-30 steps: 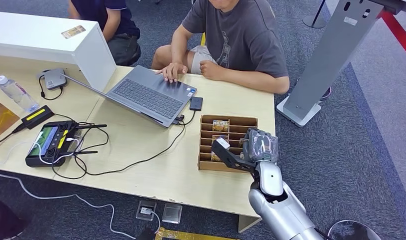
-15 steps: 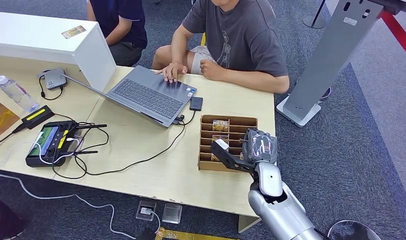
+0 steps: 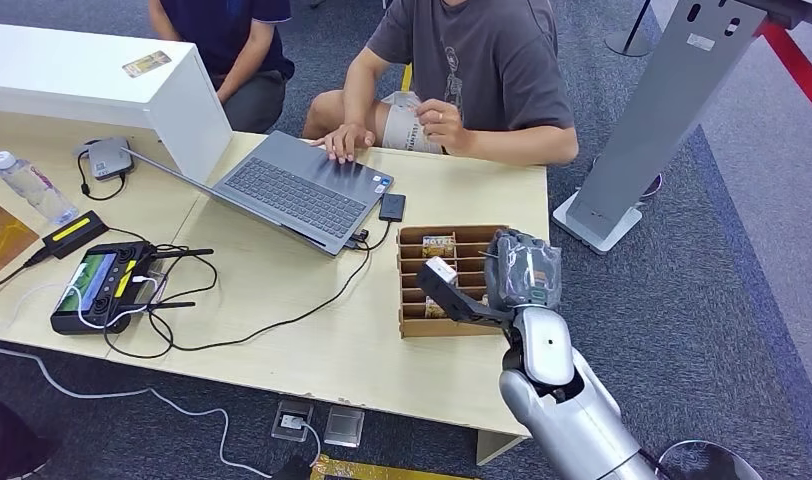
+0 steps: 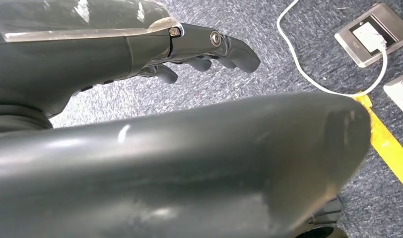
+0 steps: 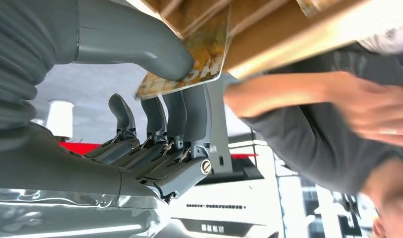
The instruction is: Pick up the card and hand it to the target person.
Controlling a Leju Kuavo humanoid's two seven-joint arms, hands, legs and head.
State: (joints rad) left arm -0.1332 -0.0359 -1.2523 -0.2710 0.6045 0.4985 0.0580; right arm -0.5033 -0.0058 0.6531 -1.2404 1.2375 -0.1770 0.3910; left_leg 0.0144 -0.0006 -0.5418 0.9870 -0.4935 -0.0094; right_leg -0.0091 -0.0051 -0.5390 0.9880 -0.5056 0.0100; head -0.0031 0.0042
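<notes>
right hand [image 5: 155, 99] pinches card [image 5: 189, 64] | above slotted box [image 3: 460, 240] | laptop [image 3: 297, 190] near

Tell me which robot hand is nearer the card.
Right. The right hand pinches the card above the slotted wooden box; the left hand hangs over the carpet, away from it.

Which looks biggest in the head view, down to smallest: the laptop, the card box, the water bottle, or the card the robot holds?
1. Laptop
2. Card box
3. Water bottle
4. Card, pinched in the right hand

The card sits a little nearer the camera than the box, yet it plainly looks smallest.
</notes>
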